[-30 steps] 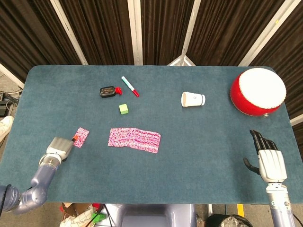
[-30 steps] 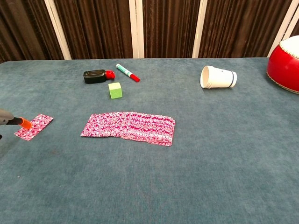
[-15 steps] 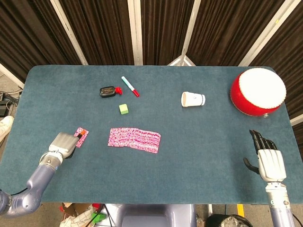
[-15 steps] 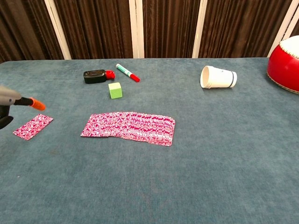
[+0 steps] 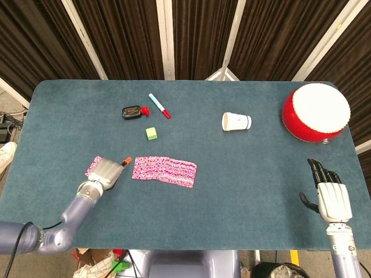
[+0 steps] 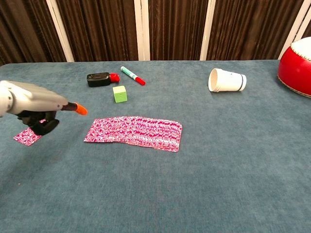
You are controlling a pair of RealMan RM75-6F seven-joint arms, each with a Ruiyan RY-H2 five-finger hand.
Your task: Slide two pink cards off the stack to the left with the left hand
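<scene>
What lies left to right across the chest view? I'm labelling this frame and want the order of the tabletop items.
Single pink patterned card → left hand → spread of pink patterned cards → white paper cup lying on its side → red and white round drum.

- The left hand (image 5: 106,172) has a pale grey, boxy metal back and an orange-tipped finger; in the chest view its underside is black.
- Its forearm is glossy blue-grey and rounded, with a silver wrist ring and a black cable.
- The right hand (image 5: 328,194) has a white back, black fingers and a silver-grey wrist cuff.
</scene>
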